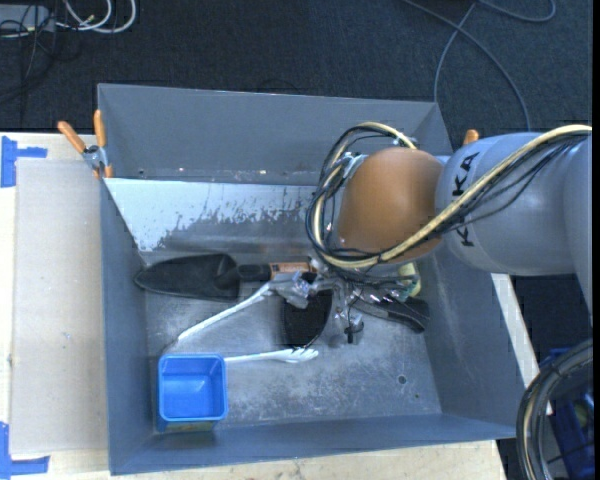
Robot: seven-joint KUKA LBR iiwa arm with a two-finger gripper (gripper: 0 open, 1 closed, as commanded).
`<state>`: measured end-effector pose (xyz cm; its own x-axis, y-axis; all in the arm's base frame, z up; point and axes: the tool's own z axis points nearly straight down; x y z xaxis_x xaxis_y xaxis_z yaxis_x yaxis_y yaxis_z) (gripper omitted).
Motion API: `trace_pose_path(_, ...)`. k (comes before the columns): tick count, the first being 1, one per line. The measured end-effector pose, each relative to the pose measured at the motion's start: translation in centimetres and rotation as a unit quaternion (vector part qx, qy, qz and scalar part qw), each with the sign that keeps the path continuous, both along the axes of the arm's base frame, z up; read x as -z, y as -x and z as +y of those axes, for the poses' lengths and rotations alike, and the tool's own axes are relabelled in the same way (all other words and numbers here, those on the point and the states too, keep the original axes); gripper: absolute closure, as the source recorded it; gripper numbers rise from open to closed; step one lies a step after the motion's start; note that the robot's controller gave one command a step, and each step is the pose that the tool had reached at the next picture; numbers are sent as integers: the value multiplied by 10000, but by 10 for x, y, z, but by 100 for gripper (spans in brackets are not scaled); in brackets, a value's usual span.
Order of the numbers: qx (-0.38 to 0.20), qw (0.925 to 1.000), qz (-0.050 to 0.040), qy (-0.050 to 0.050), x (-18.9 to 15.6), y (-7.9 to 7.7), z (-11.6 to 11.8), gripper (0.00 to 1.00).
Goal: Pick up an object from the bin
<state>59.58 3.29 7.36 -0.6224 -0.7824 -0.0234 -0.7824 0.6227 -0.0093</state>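
The arm's orange cover (pixel 385 203) and its cables (pixel 330 183) hide most of the jaws, so I cannot tell whether they are open or closed. They hang low at the middle of the bin (pixel 460 368), over a small black block (pixel 302 326) that is partly covered. The block lies beside thin white sticks (pixel 230 318), and a blue tray (pixel 192 388) sits well apart from it.
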Motion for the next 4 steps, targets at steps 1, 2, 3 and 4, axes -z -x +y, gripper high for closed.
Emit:
trace_pose_path(1,-1753,9845,-13,68,-1,11,-3,100)
trace_pose_path(2,-1746,9846,-12,67,-1,11,-3,100)
trace_pose_path(3,-1730,9849,-17,62,-5,11,-3,100)
trace_pose_path(4,-1723,9850,32,52,-45,14,-2,100)
